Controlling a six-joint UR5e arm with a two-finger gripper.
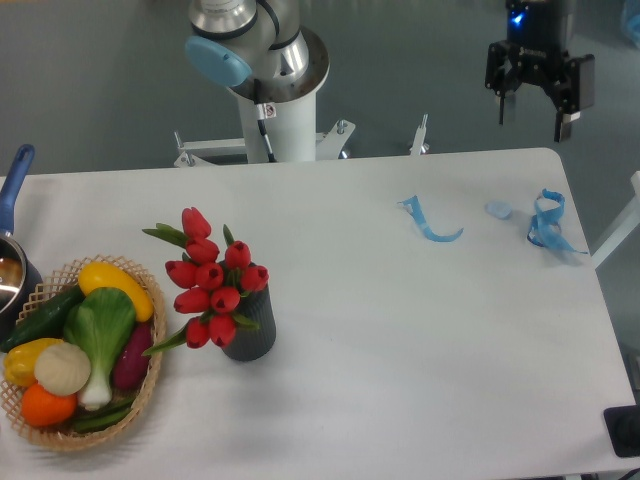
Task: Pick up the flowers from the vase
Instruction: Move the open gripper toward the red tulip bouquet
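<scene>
Here, flowers (212, 283) stand in the vase (252, 338).

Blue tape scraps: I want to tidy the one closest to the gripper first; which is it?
The looped blue scrap by the table's right edge, almost under the gripper; the curved strip and small pale piece lie further left.

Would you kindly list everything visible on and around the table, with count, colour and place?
flowers: one bunch, red buds with green leaves, in the vase, left of centre
vase: one, dark grey, left of centre
basket: one, wicker, front left corner, holding mixed vegetables
pot: one, blue handle, left edge, partly cut off
ribbons: two curled blue strips, back right
small disc: one, pale blue, between the ribbons
table: one, white
arm base: one, white and grey with a blue cap, behind the table
gripper: one, black, open, beyond the back right corner
</scene>
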